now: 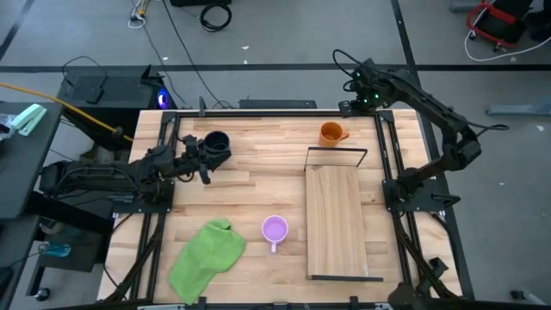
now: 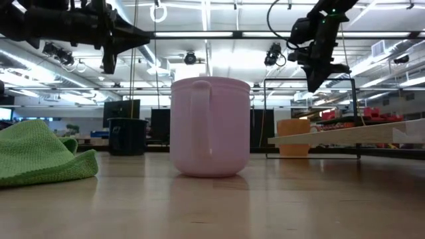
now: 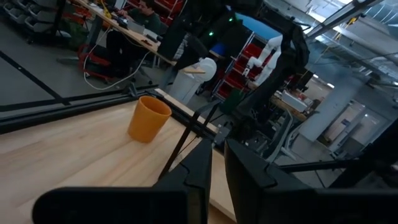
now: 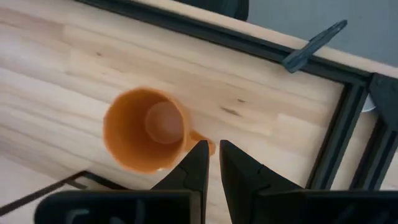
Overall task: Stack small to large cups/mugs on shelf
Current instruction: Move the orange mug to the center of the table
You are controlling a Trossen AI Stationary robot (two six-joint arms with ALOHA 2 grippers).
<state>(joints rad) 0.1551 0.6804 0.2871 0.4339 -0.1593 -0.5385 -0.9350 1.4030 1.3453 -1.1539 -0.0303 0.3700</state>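
The orange mug (image 1: 331,133) stands upright at the table's far side, just beyond the shelf (image 1: 336,220), a light-wood board with black wire ends. My right gripper (image 4: 213,163) is shut and points down, hanging well above the orange mug's handle (image 4: 205,144); the low view shows it (image 2: 315,83) clear of the mug (image 2: 293,136). The black mug (image 1: 216,142) stands at the far left. My left gripper (image 1: 207,165) is shut, raised beside it, empty (image 2: 109,63). The light purple mug (image 1: 274,229) stands upright near the middle front, handle toward the near edge.
A crumpled green cloth (image 1: 207,257) lies at the near left. The shelf's wire frame (image 1: 337,155) rises close to the orange mug. Black rails (image 4: 339,143) run along the table's far and right edges. The shelf board (image 2: 345,136) is bare.
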